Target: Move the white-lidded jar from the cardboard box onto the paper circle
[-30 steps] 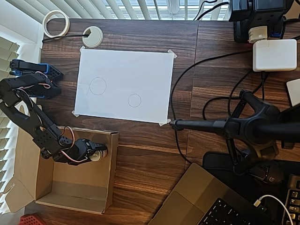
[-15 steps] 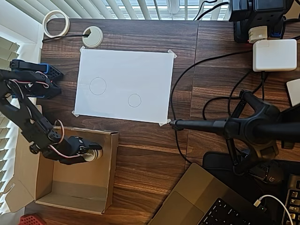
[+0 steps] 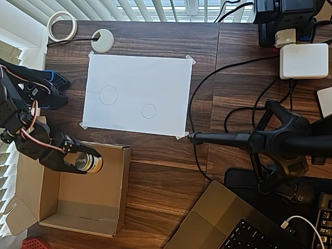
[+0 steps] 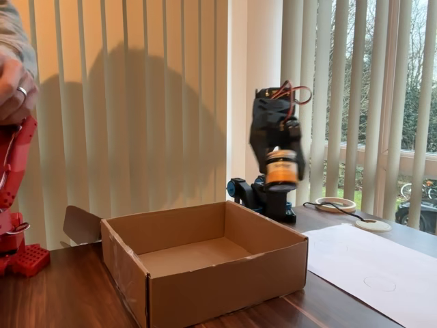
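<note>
My gripper is shut on the white-lidded jar, a small amber jar whose lid end lies hidden between the fingers in the overhead view. In the fixed view the gripper holds the jar well above the cardboard box, over its back right corner. From above, the jar hangs over the upper part of the open box. The paper circle, the smaller pencil outline on the white sheet, lies bare to the upper right; it also shows faintly as a paper circle in the fixed view.
A larger drawn circle sits left of the small one. A tape roll and a white grommet lie at the desk's far edge. A black camera stand, cables, a white charger and a laptop crowd the right side.
The arm has risen and drawn back to the left, lifting the jar from the box floor to well above the box's rim. The gripper stays shut on it.
</note>
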